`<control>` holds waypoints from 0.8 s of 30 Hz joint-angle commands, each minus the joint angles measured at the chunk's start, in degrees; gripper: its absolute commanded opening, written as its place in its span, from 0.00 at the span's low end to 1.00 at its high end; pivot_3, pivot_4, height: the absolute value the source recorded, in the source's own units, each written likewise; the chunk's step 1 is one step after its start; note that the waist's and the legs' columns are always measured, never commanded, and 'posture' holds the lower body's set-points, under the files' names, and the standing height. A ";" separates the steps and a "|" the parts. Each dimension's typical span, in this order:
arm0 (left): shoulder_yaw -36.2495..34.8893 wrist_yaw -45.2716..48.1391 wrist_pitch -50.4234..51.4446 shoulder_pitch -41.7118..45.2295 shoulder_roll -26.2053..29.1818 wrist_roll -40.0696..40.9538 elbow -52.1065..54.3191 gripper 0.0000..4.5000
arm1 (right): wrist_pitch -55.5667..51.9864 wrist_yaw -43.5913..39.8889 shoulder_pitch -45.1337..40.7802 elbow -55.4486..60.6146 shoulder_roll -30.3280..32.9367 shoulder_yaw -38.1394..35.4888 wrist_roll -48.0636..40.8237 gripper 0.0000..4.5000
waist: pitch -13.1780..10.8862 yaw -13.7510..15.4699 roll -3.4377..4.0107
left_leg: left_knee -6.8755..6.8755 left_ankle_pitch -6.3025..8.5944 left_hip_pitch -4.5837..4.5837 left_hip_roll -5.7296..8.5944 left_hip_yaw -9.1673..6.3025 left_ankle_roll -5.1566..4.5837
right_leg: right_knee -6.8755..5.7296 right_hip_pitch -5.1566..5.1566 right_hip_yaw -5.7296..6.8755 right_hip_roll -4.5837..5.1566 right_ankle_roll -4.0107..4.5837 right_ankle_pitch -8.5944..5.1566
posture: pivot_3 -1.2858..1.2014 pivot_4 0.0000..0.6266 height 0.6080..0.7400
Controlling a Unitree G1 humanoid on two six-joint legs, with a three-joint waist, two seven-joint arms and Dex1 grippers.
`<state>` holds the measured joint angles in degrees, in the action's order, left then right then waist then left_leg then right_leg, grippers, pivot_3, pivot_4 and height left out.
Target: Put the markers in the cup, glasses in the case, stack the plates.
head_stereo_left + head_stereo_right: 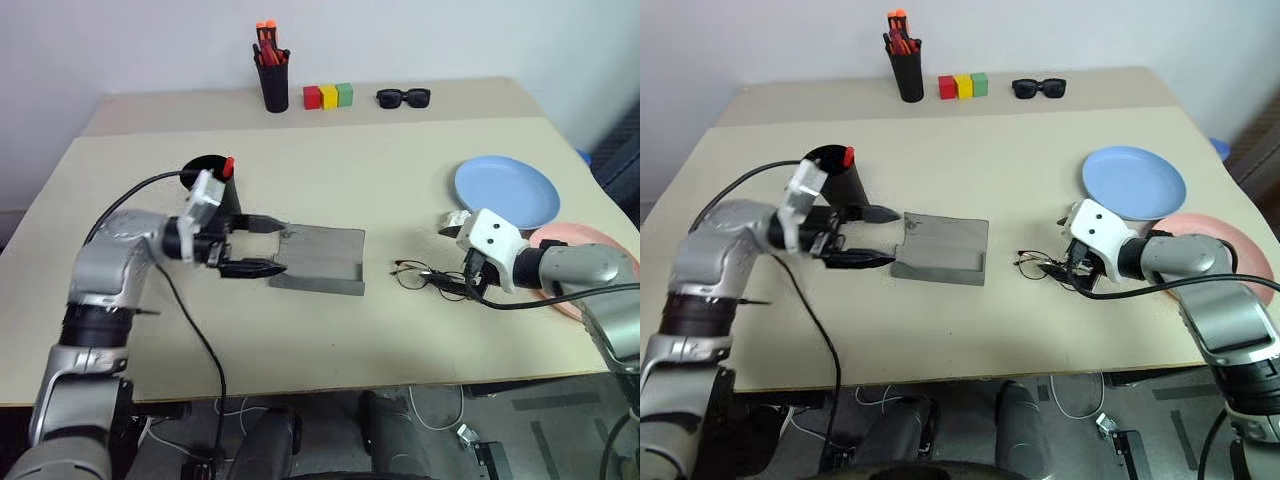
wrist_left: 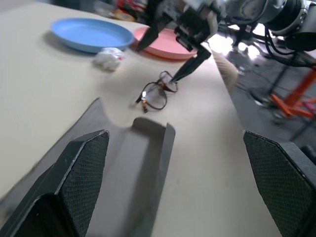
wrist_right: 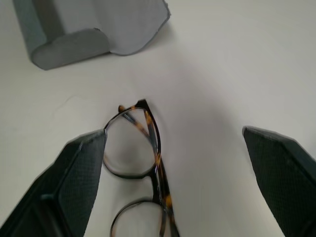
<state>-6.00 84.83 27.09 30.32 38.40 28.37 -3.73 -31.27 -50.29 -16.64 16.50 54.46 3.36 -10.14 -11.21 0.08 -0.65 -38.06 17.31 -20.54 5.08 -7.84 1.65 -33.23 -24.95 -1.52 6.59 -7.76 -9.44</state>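
The grey case (image 1: 322, 258) lies open mid-table with its flap folded out. My left gripper (image 1: 283, 246) is open at the case's left edge, holding nothing. Behind that hand stands the black cup (image 1: 205, 172), and a red marker (image 1: 228, 166) sticks out of it. To the right of the case lie the thin-rimmed glasses (image 1: 415, 273), folded on the table. My right gripper (image 1: 452, 283) is open just right of them, one fingertip close to the frame. In the right wrist view the glasses (image 3: 143, 163) sit between the fingers. The blue plate (image 1: 507, 190) and the pink plate (image 1: 578, 245) lie side by side at the right.
A crumpled white scrap (image 1: 458, 218) lies by the blue plate. At the back stand a black pen pot (image 1: 273, 80) with orange-capped pens, three coloured blocks (image 1: 328, 96) and dark sunglasses (image 1: 403, 97). The pink plate reaches the table's right edge.
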 commanded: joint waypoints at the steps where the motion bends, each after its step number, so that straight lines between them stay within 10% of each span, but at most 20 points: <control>1: -3.68 0.01 -4.32 -4.13 1.84 2.15 3.95 1.00 | 1.19 0.10 -1.14 -1.55 0.77 0.33 2.40 0.88 | 0.00 0.17 0.01 | 0.00 0.00 0.03 0.01 0.03 0.00 | 0.03 0.03 -0.01 0.02 0.00 0.00 | 0.52 0.24 1.00; 5: -6.14 -1.72 -4.26 -8.28 3.52 4.32 7.69 1.00 | 3.24 -1.63 -0.99 -2.27 1.71 1.65 4.40 0.48 | 0.00 0.18 0.00 | 0.01 0.00 0.03 0.01 0.04 0.00 | 0.02 0.02 0.00 0.03 0.00 0.00 | 0.52 0.24 1.00; 22: -5.37 -5.02 -5.11 -10.28 4.92 7.27 10.74 1.00 | 4.52 -5.83 -1.23 -3.57 3.31 2.91 7.80 0.48 | 0.01 0.11 0.01 | 0.01 0.00 0.06 0.00 0.05 0.00 | 0.01 0.05 0.01 0.00 0.00 -0.01 | 0.52 0.24 1.00; 24: -5.35 -5.05 -5.23 -10.22 4.99 7.23 10.70 1.00 | 5.13 -6.09 -1.27 -3.84 3.40 4.22 9.12 0.36 | 0.01 0.10 0.02 | 0.01 0.00 0.06 0.00 0.05 0.00 | 0.01 0.05 0.01 -0.01 0.00 -0.01 | 0.52 0.24 1.00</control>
<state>-10.85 79.77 23.05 19.82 42.75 34.48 5.61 -27.12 -56.05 -17.19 12.12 57.68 6.66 -2.32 -11.20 0.18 -0.63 -38.04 17.32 -20.48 5.09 -7.79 1.65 -33.22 -24.90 -1.51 6.59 -7.76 -9.45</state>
